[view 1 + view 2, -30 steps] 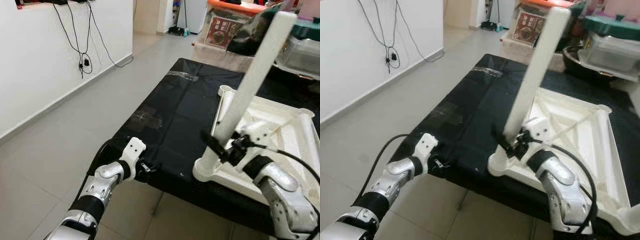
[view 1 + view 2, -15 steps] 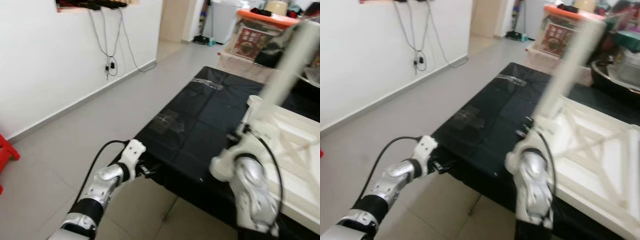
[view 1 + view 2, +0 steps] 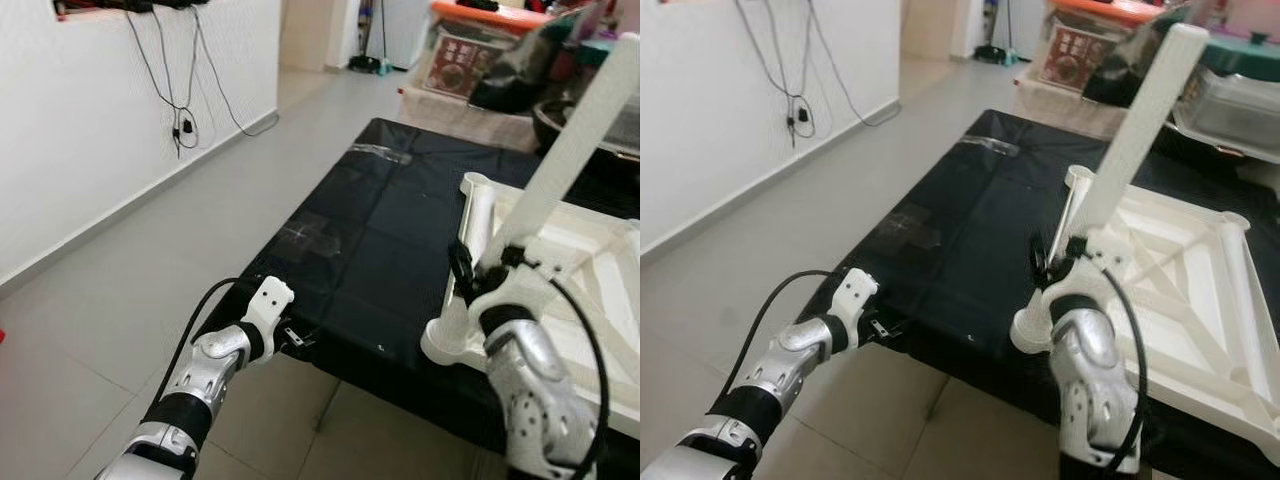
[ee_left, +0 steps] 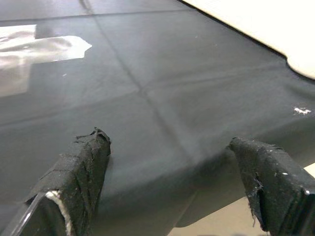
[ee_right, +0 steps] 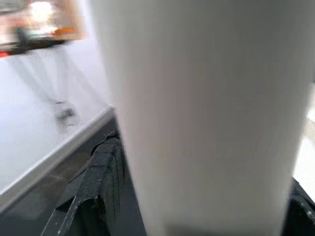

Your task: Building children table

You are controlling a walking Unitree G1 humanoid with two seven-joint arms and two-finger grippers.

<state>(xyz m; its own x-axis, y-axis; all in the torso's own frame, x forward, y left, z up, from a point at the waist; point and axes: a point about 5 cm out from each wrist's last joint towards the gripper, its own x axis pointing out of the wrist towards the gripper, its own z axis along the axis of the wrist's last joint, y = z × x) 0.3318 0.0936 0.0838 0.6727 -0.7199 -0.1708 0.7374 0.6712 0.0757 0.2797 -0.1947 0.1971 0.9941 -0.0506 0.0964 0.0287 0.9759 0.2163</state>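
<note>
White plastic makes up the upturned children's table top (image 3: 1180, 270), which lies underside-up at the right of the frame on a black-covered surface (image 3: 970, 220). One white leg (image 3: 1135, 135) rises from its near-left corner socket, leaning toward the upper right, so it looks not yet fully seated. The right hand (image 3: 1052, 262) is clamped around this leg low down, near the socket; in the right wrist view the leg fills the space between the black fingers (image 5: 96, 187). A second socket (image 3: 472, 184) at the top's far-left corner stands empty, as do the other corners visible, so by my reading only the first leg is under way and the rest remain. The left hand (image 3: 292, 338) hovers at the surface's near edge, lower centre of the frame, fingers (image 4: 81, 167) spread apart and holding nothing.
</note>
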